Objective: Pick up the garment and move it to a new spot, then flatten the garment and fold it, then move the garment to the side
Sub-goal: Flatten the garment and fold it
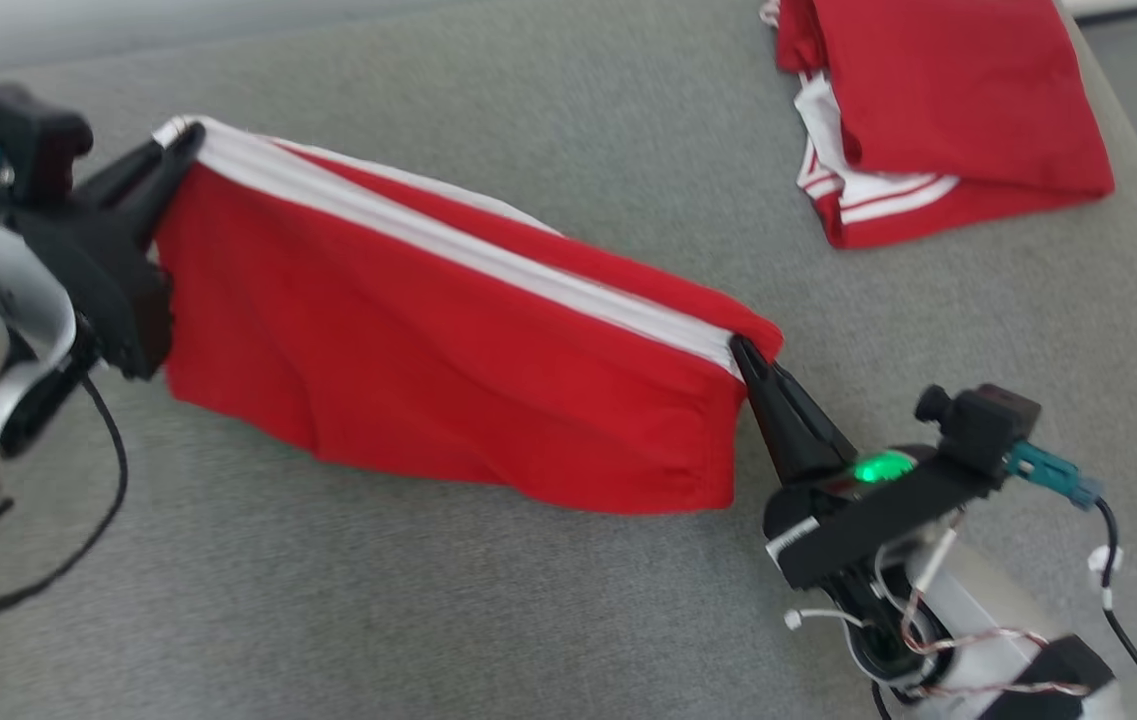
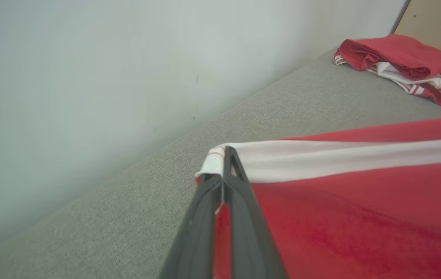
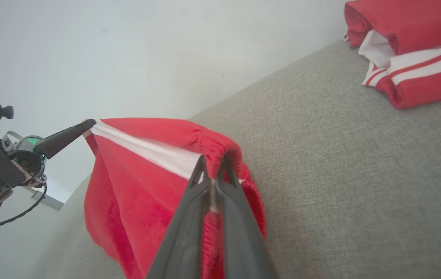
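The left gripper (image 1: 183, 140) and right gripper (image 1: 743, 352) were each pinched tight on one end of the red garment (image 1: 448, 390), which hung stretched between them over the grey cushion (image 1: 428, 620) (probably to lay it flat). A folded pile (image 1: 938, 110) lay far right.

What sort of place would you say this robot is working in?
Probably an indoor clothes-folding setup: a grey upholstered surface like a couch or bed against a plain pale wall, with a folded red-and-white garment lying on it.
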You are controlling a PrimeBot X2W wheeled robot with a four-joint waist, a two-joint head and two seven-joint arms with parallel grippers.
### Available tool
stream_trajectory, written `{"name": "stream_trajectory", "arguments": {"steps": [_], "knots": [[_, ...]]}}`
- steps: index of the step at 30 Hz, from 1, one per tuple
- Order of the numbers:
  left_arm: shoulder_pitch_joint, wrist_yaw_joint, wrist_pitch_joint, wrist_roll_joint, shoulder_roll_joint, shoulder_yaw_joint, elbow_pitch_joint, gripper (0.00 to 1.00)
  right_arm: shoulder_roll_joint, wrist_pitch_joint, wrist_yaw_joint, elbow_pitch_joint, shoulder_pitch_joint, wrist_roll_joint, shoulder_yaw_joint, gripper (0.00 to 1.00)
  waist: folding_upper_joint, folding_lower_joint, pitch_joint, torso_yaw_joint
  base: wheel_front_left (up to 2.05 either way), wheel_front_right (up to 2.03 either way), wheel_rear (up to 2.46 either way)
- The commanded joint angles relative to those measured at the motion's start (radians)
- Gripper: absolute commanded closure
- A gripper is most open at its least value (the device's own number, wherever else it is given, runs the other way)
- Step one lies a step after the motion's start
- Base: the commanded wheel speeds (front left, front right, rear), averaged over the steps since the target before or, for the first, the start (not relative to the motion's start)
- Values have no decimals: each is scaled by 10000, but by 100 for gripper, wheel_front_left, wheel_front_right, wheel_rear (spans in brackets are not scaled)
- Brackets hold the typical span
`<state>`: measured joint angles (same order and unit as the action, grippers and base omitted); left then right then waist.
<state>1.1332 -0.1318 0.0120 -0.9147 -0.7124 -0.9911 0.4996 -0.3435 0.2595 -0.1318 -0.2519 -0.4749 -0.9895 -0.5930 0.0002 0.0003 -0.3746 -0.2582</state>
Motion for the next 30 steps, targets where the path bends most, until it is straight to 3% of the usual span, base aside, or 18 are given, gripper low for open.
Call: {"name": "stream_trajectory", "arguments": {"steps": [1, 11, 20, 21, 22, 23, 24, 30], "knots": [[272, 26, -35, 52, -52, -112, 169, 100, 113, 28, 20, -125, -214, 144, -2, 100, -2, -3, -580, -453, 0, 0, 0], [1628, 26, 434, -56, 364, -1552, 1726, 100, 804, 4, 20, -906, -1139, 1003, -285, 100, -2, -3, -1100, -681, 0, 0, 0], [2087, 26, 1385, -85, 621, -2368, 2575, 99, 1009, 21, 20, -1080, -1385, 1399, -305, 100, -2, -3, -1090, -706, 0, 0, 0], [2092, 26, 1513, -133, 655, -2415, 2675, 69, 1029, 16, 20, -1116, -1375, 1427, -307, 100, -2, -3, -1055, -699, 0, 0, 0], [2062, 26, 1629, -224, 692, -2450, 2779, 0, 1024, 19, 20, -1145, -1378, 1500, -311, 64, -2, -3, -1005, -682, 0, 0, 0], [2026, 26, 1707, -316, 720, -2481, 2860, 0, 1020, 22, 20, -1175, -1387, 1585, -306, 27, -2, -3, -969, -670, 0, 0, 0], [1964, 26, 1778, -395, 755, -2525, 2920, 0, 1064, 25, 20, -1208, -1360, 1559, -279, 0, -2, -3, -911, -655, 0, 0, 0], [1623, 26, 2155, -753, 906, -2674, 3144, 0, 937, 47, 20, -1385, -1185, 1953, 36, 0, -2, -3, -421, -474, 0, 0, 0]]}}
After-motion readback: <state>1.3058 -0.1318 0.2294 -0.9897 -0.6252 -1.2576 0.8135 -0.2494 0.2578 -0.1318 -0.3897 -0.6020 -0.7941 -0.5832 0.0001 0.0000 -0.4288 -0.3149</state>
